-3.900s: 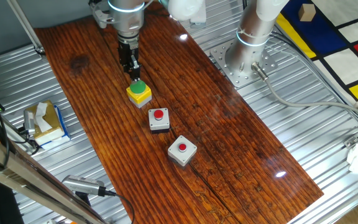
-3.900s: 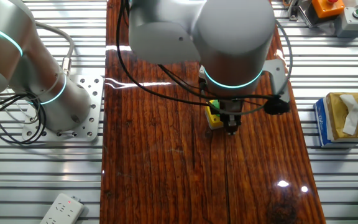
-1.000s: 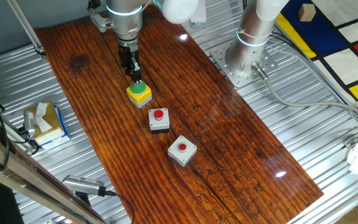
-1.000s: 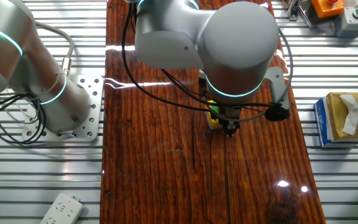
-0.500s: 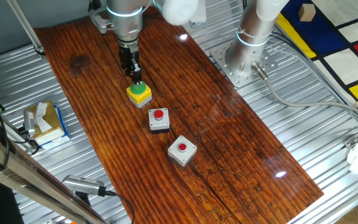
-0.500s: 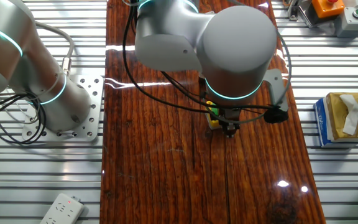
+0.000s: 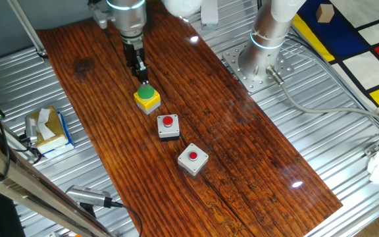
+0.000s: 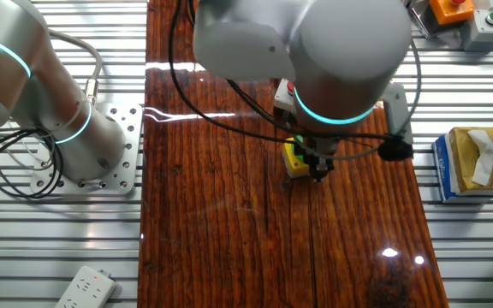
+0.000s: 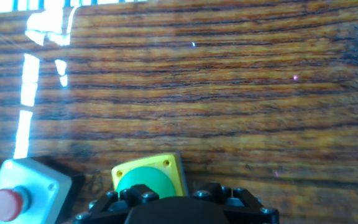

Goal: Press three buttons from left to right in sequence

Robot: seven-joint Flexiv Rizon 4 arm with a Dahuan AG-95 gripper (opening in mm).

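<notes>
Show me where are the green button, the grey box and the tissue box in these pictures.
green button [image 7: 147,91], one fixed view, on its round top.
grey box [image 7: 193,160], one fixed view, on its top face beside the red button.
tissue box [image 8: 474,162], the other fixed view, on the white tissue.

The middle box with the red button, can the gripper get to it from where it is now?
Probably yes. The gripper hangs just above the green button, and the middle box sits next along the wooden board with nothing over it.

We see three button boxes [image 7: 168,126] in a diagonal row on the surface [image 7: 242,145]; the pincer [image 7: 142,78] hangs over the far one, perhaps just above it.
</notes>
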